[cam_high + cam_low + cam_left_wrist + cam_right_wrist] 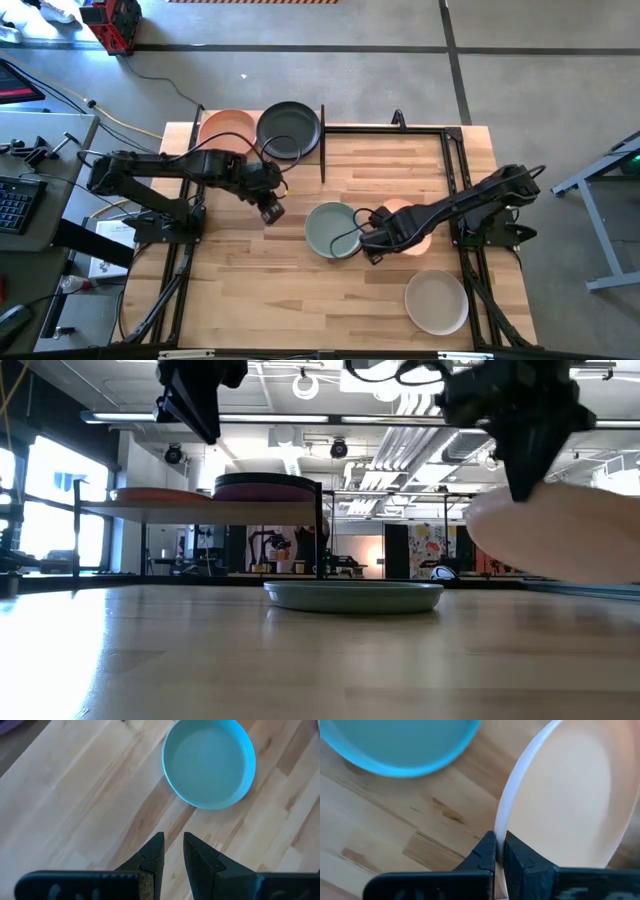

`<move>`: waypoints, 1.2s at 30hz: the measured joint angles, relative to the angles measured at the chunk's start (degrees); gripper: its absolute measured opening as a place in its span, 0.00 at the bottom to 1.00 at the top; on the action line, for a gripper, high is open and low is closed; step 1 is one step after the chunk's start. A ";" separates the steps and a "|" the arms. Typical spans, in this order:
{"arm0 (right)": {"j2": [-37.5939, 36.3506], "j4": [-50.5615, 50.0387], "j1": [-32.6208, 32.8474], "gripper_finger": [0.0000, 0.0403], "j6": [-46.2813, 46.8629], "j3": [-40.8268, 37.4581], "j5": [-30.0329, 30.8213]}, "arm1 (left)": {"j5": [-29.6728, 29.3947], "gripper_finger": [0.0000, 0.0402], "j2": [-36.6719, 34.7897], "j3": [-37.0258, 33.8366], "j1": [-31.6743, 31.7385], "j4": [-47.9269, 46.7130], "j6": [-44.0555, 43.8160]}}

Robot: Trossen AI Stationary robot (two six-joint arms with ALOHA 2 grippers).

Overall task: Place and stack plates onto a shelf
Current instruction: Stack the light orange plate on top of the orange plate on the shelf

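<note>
The step in hand is the pickup of a peach plate (415,228) at centre right of the high view: the right gripper (376,243) has its fingers (487,851) pinched on that plate's near rim, seen edge-on in the right wrist view, and in the low view the plate (560,535) appears tilted and raised at the right of the frame. Just beside it, toward frame centre, a sage green plate (332,229) lies flat on the slatted tabletop (250,290), and a beige plate (436,301) sits at lower right, apart from both. The shelf (200,508) stands in the upper left part of the table; it already carries another peach plate (226,127) and a black plate (288,130) side by side. The left gripper (270,210) hovers left of centre, empty, its fingers (152,857) slightly parted above bare wood. As I judge it, the next move calls for lifting the pinched plate clear of the sage green one, carrying it across to the upper left, and lowering it level onto one of the plates there; a rim pinch may let it swing.
</note>
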 joint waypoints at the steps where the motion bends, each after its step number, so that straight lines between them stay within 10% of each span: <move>1: 0.00 -1.33 0.00 0.00 -0.24 1.41 0.98 | 0.10 0.16 0.00 0.00 0.49 0.01 -0.72; 23: -0.02 -9.18 -12.39 0.00 -42.81 24.69 18.34 | 3.24 0.16 -0.06 0.02 11.10 5.12 -4.86; 36: -0.02 0.23 -23.13 0.00 -82.99 29.04 13.28 | 6.18 0.16 -0.07 0.09 18.14 17.02 -7.29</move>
